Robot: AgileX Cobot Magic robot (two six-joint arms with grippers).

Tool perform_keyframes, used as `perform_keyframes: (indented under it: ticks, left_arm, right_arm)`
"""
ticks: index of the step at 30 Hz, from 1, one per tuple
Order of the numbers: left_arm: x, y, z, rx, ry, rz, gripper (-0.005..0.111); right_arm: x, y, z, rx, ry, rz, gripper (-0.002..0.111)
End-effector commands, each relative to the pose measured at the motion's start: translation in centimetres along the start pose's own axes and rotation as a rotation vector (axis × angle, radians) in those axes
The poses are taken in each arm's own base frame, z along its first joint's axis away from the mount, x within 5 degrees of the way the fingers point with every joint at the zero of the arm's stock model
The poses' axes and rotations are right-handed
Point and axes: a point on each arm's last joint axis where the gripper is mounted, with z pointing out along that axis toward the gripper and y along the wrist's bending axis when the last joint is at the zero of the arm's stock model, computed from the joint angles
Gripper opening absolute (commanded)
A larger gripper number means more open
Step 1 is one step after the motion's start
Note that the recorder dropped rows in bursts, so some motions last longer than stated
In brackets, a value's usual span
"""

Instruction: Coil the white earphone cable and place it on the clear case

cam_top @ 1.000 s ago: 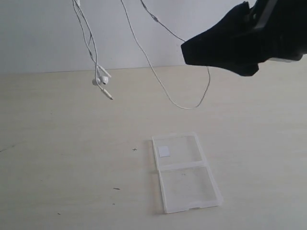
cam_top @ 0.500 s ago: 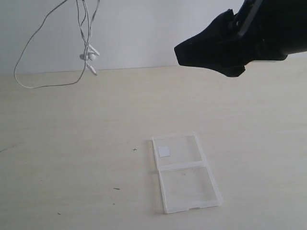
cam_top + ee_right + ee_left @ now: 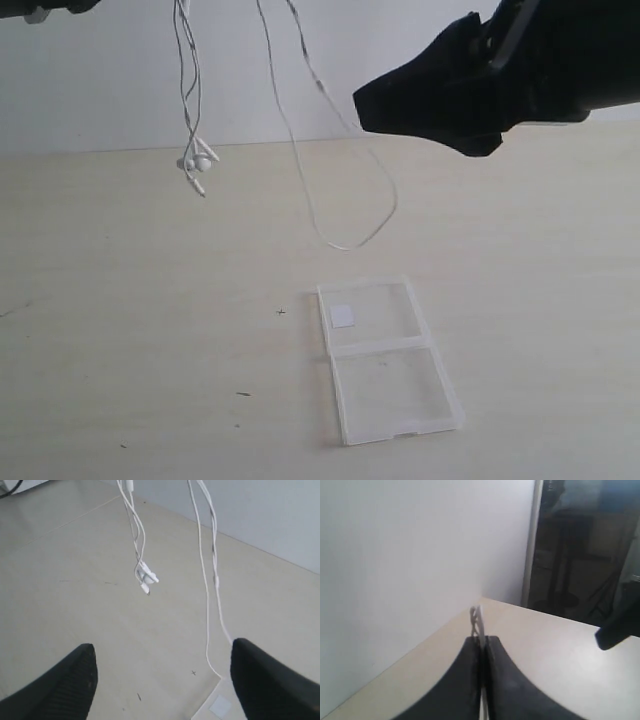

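Observation:
The white earphone cable (image 3: 300,180) hangs in long strands from above the exterior view's top edge. Its low loop (image 3: 342,244) dangles just above the table, beyond the far end of the clear case (image 3: 390,395). Both earbuds (image 3: 196,162) hang together on the left. The case lies open and flat, its white sticker (image 3: 342,316) on the far half. My left gripper (image 3: 481,639) is shut on the cable (image 3: 476,620). My right gripper (image 3: 372,108) hovers high on the right and is open (image 3: 164,652), with nothing between its fingers. Beyond it are the cable (image 3: 207,605), the earbuds (image 3: 146,577) and the case corner (image 3: 212,695).
The pale tabletop (image 3: 120,300) carries only small dark specks (image 3: 243,394). A white wall stands behind it. A dark piece of the left arm (image 3: 40,8) shows at the top left corner. The left wrist view shows a dark opening (image 3: 585,545) past the table's far end.
The hanging cable has swung back right: its loop, flung far left half a second ago, now dangles near the case. The right gripper has shifted slightly left.

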Motion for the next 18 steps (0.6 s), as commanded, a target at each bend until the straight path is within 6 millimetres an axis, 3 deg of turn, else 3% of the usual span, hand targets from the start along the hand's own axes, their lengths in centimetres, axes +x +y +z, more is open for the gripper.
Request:
perform_keyframes:
  ticks: [1,18]
  left_arm:
    - [0.0,-0.6,0.0,0.073,-0.027,0.025,0.0]
    - [0.0,-0.6,0.0,0.071,-0.027,0.05,0.0]
  right_arm:
    - [-0.3,0.1,1.1,-0.064,-0.039,-0.057,0.072]
    - [0.3,-0.2,4.8,-0.221,-0.049,-0.028,0.072]
